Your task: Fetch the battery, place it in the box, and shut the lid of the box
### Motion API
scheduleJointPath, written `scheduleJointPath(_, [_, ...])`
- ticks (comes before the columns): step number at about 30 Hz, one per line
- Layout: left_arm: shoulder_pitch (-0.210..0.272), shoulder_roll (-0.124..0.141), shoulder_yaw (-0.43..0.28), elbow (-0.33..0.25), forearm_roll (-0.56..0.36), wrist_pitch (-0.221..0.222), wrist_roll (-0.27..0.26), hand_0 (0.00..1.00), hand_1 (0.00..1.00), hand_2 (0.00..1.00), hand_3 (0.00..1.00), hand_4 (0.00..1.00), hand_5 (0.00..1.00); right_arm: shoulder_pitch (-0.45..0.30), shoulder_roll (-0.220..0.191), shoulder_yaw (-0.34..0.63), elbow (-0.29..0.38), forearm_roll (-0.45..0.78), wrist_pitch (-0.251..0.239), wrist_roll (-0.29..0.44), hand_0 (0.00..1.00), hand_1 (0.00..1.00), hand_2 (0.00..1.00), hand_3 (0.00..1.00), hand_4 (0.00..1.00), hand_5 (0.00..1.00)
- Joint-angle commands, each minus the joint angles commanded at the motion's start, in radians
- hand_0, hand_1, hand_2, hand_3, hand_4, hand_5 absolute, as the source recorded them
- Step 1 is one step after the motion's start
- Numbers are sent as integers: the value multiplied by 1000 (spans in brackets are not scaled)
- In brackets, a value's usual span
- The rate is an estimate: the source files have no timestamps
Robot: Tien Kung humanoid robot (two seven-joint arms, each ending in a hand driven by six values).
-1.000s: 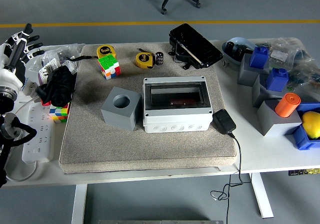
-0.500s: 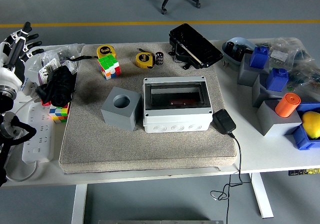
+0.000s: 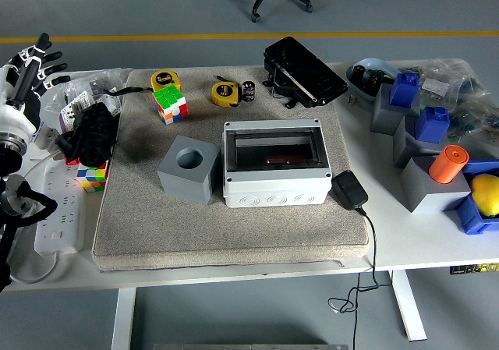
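The battery (image 3: 249, 90), a small black cylinder, stands upright at the back of the grey mat (image 3: 234, 225), next to a yellow tape measure (image 3: 224, 93). The grey box (image 3: 275, 165) sits mid-mat. Its clear lid lies flat over the top, and something dark shows through it inside. My left hand (image 3: 35, 60) is at the far left edge, raised over the clutter there, with its fingers spread and holding nothing. It is far from the battery and the box. My right arm is out of view.
A grey cube with a round hole (image 3: 189, 168) stands left of the box. Behind it are a Rubik's cube (image 3: 171, 103) and a second tape measure (image 3: 164, 79). A black case (image 3: 304, 71) lies behind the box and a black adapter (image 3: 350, 189) at its right. Grey and blue blocks (image 3: 421, 124) crowd the right. A power strip (image 3: 61, 210) lies at the left.
My left hand has stayed still at the left edge. Nothing on the table has moved.
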Motion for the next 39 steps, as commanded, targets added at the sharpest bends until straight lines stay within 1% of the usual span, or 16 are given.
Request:
scheduleJointPath(24, [5,3,21,2,-8,-3,-12,461,573,599,627,998,552,2,-5,-12,2,2,-1,0,572,643,667,584,942,485])
scheduleJointPath(31, [3,6,36,3,-13,3,-22,455,573,600,627,998,550,-3,-9,-21,0,5,1,-2,572,643,667,584,942,485])
scheduleJointPath(39, [5,7,69,4,-16,4,-24,449,572,599,625,998,545,-1,-11,-31,2,5,0,-1,572,643,667,583,942,485])
